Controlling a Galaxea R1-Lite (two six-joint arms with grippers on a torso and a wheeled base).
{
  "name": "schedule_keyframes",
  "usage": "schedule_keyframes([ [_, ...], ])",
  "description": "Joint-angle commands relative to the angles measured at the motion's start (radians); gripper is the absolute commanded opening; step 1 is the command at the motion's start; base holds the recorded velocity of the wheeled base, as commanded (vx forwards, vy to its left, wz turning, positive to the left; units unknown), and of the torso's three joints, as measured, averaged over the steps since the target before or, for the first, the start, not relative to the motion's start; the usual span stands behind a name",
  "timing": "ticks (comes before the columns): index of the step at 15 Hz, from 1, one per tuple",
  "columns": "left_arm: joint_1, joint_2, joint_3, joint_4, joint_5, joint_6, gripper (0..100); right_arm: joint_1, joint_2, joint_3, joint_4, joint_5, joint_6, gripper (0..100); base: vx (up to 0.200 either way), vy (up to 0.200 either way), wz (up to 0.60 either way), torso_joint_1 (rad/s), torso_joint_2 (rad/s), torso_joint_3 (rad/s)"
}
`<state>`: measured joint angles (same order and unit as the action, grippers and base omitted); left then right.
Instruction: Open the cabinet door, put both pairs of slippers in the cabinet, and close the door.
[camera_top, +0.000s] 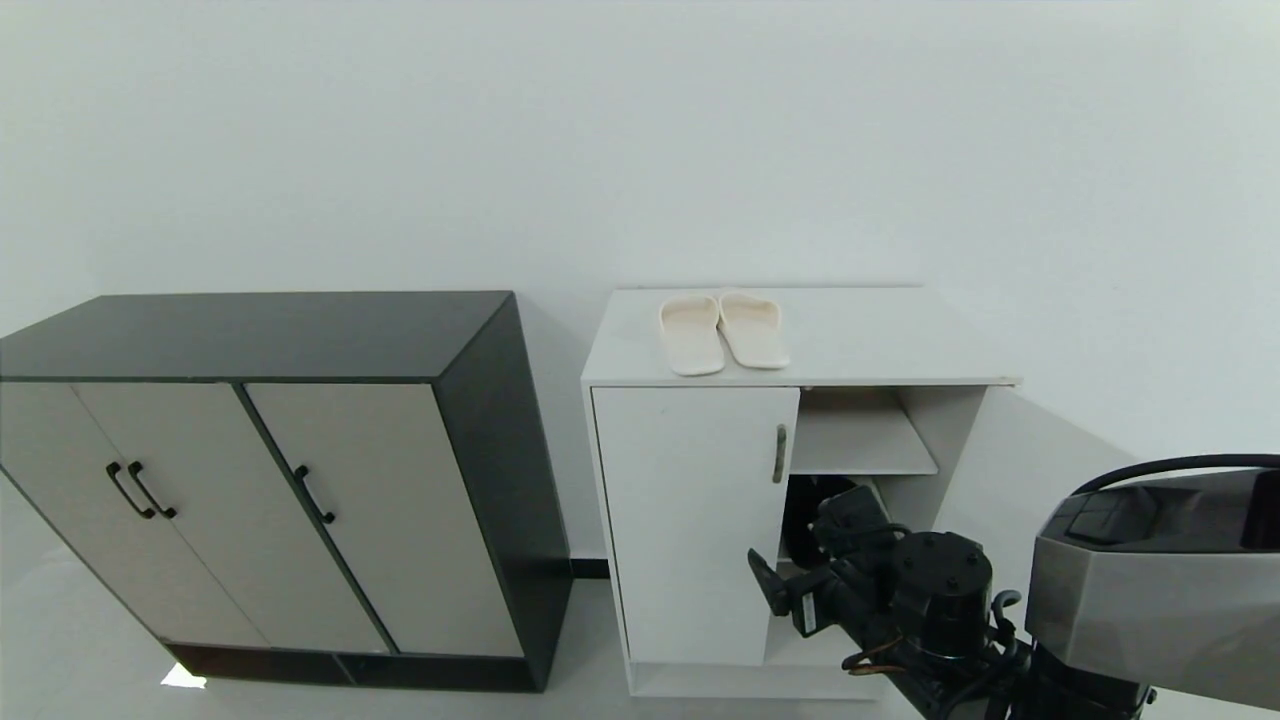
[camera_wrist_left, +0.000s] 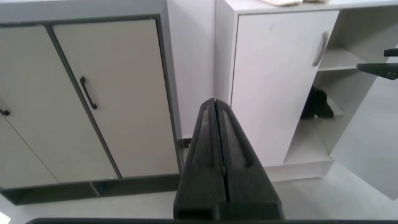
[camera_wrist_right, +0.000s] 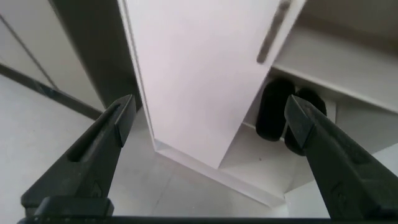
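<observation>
Cream slippers (camera_top: 722, 332) atop the white cabinet (camera_top: 690, 520) likely come next: right gripper (camera_wrist_right: 209, 106), jaws wide, should pinch both together; left gripper (camera_wrist_left: 216, 124) is closed.

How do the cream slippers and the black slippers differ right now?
Colour: the cream slippers are pale, the black slippers dark. Place: the cream slippers lie on top of the cabinet, the black slippers sit inside it, below the shelf. In both pairs the two slippers sit side by side.
</observation>
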<state>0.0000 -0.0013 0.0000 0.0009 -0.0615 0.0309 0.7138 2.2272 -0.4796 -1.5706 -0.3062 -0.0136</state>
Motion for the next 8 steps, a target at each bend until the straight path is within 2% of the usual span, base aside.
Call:
schedule_keyframes([
  [1,0.000,0.001,0.000,0.001,0.000,0.000,0,0.003,0.000,0.004,0.000,0.007,-0.003,100,0.000,0.000,0.00,0.198,-0.45,-0.242],
  [6,0.000,0.001,0.000,0.001,0.000,-0.002,0,0.019,-0.043,-0.027,0.004,-0.001,-0.048,100,0.000,0.000,0.00,0.048,-0.10,-0.056],
  [8,0.000,0.001,0.000,0.001,0.000,-0.002,0,0.006,-0.143,-0.175,0.319,-0.007,-0.034,100,0.000,0.000,0.00,0.000,0.00,0.000],
])
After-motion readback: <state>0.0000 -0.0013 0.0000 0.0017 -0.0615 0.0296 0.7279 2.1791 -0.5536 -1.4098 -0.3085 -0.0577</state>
